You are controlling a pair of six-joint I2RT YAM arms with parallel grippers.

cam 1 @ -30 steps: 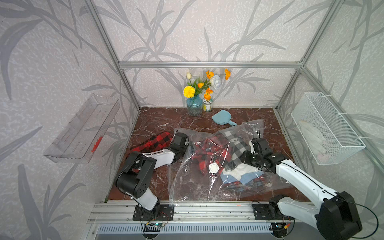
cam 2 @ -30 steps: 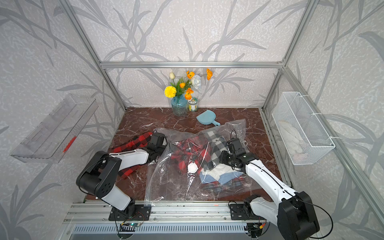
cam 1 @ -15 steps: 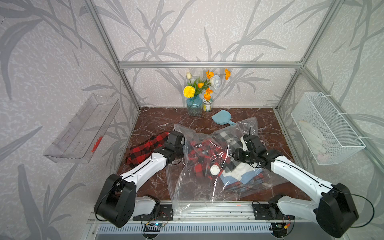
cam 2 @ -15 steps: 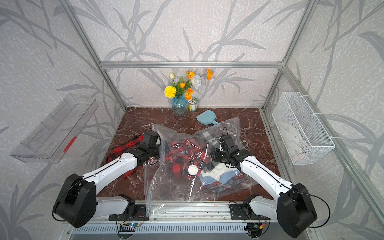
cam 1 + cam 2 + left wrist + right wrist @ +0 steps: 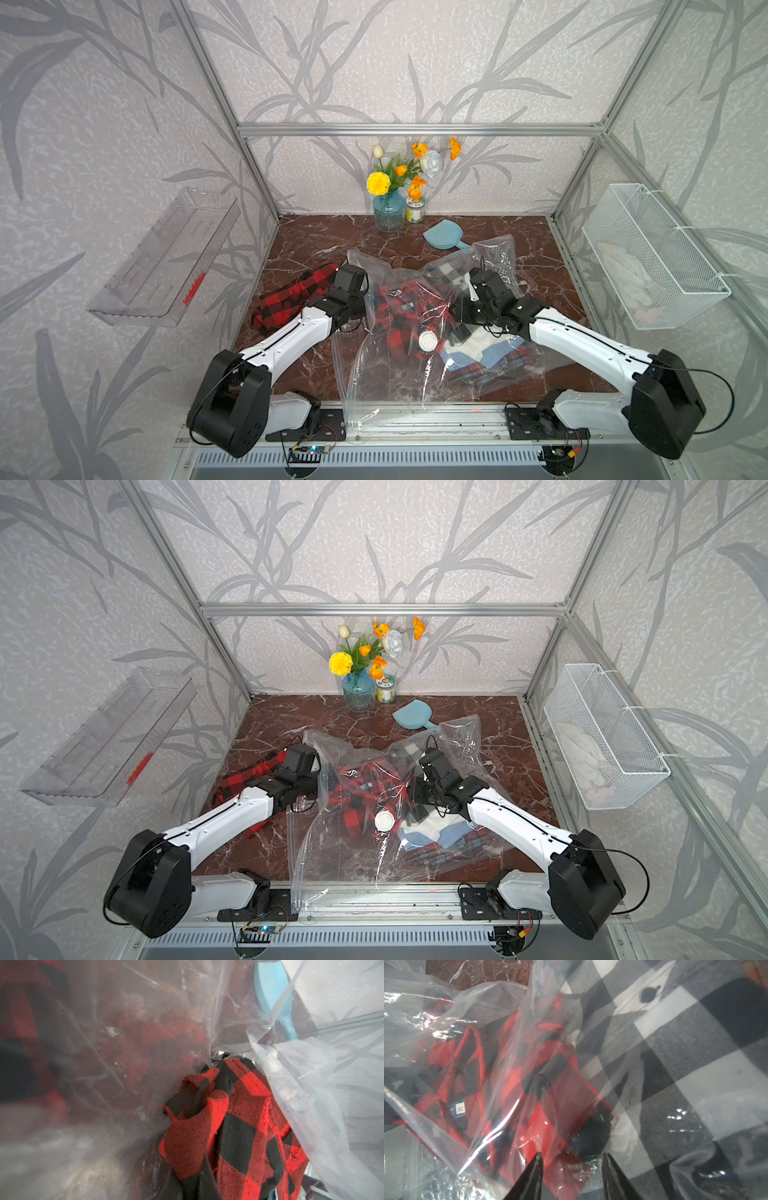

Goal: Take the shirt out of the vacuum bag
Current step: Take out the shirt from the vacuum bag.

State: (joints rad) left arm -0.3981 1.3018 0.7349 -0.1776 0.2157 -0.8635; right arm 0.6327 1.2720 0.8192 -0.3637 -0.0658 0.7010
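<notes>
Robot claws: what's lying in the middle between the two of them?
The red-and-black checked shirt, inside the clear vacuum bag, lies between the left gripper and the right gripper. Both top views show it.

Vacuum bag (image 5: 395,386): clear, crumpled, lying on the surface (image 5: 316,249), white valve cap (image 5: 428,341) facing up. Red-black plaid shirt (image 5: 291,299): partly inside the bag, the rest outside its left edge.

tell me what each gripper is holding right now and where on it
Left gripper is shut on a bunched fold of the red-and-black shirt at the edge of the vacuum bag. Right gripper is open over the bag, holding nothing.
</notes>
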